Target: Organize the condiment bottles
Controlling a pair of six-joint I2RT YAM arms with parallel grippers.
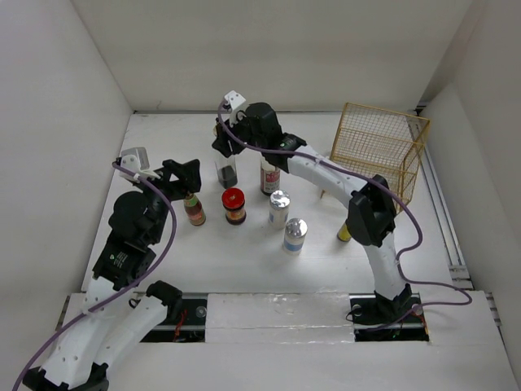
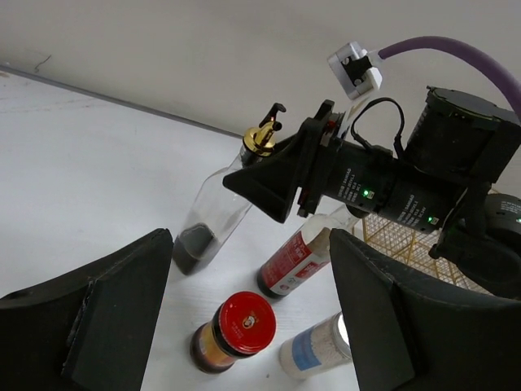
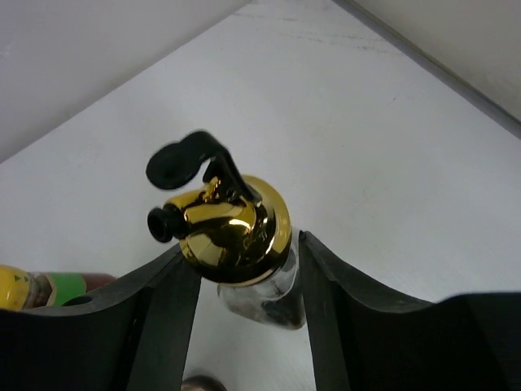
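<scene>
My right gripper (image 1: 224, 147) is closing on the neck of the gold-spouted clear bottle (image 1: 227, 173), which holds dark liquid and stands at the far middle. In the right wrist view the gripper (image 3: 244, 248) flanks the bottle's neck under the gold cap (image 3: 236, 228). My left gripper (image 1: 191, 181) is open and empty, just above the yellow-capped sauce bottle (image 1: 194, 209). Nearby stand the red-lidded jar (image 1: 234, 205), the red-labelled bottle (image 1: 269, 175) and two silver-topped cylinders (image 1: 279, 208) (image 1: 295, 235). The small yellow bottle (image 1: 344, 234) is partly hidden behind the right arm. The left wrist view shows the jar (image 2: 236, 330).
A gold wire basket (image 1: 378, 151) stands at the far right by the wall. White walls close in the table on three sides. The right arm stretches across the middle toward the far left.
</scene>
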